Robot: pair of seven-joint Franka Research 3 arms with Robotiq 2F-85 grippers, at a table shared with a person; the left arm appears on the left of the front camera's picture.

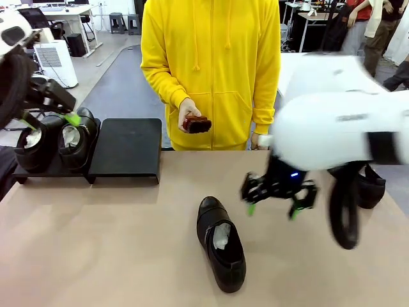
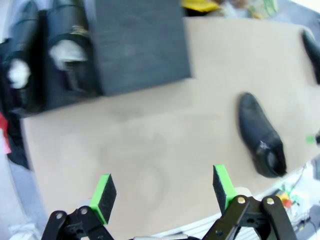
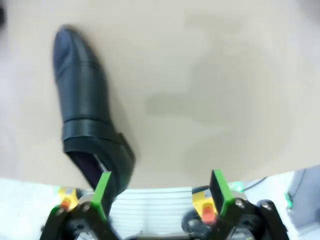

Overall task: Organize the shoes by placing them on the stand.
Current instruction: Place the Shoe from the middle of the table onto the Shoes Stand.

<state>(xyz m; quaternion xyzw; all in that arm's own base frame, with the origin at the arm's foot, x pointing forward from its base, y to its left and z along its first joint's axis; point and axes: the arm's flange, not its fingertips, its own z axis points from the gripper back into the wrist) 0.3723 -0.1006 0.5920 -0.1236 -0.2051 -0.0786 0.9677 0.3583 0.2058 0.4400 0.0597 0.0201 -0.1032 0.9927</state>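
I looked for words and numbers and could not read any. The white shell of the right arm [image 1: 345,134] had a faint grey mark on it, but it was too blurry for me to tell what it said.
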